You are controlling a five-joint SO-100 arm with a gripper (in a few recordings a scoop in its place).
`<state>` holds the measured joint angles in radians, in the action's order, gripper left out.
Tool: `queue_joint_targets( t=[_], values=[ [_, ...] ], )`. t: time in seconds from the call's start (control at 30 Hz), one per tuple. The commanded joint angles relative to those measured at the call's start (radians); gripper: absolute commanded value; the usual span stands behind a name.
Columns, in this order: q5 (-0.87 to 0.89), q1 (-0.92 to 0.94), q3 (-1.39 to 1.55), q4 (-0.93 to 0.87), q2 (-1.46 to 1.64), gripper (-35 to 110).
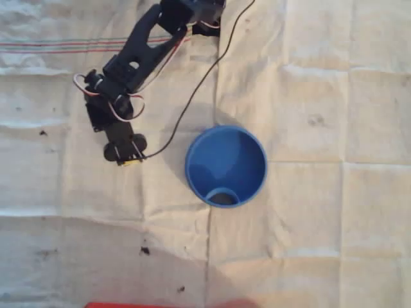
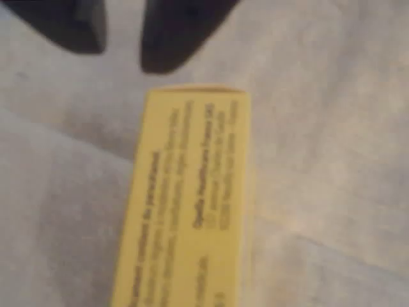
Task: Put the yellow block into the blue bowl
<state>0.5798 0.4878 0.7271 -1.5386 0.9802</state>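
The gripper [image 1: 130,156] is hanging just left of the blue bowl [image 1: 225,165] in the overhead view, seemingly gripping the yellow block [image 2: 188,204] by its end, so the carrying step is running, and the next move is calling for a shift over the rim.

The overhead view looks straight down from well above the cloth-covered table [image 1: 308,96], framing the blue bowl [image 1: 226,165]. The wrist view sits very close, facing down along the yellow block [image 2: 188,204]; both share the cloth.
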Motion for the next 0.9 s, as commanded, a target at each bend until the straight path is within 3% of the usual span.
queue_joint_targets(
  t=[0.0,0.37,0.87],
  values=[
    [0.020,-0.043,-0.071,0.009,0.023,6],
    [0.021,-0.061,-0.072,0.008,-0.058,31],
    [0.021,-0.120,-0.072,0.008,-0.137,32]
  ],
)
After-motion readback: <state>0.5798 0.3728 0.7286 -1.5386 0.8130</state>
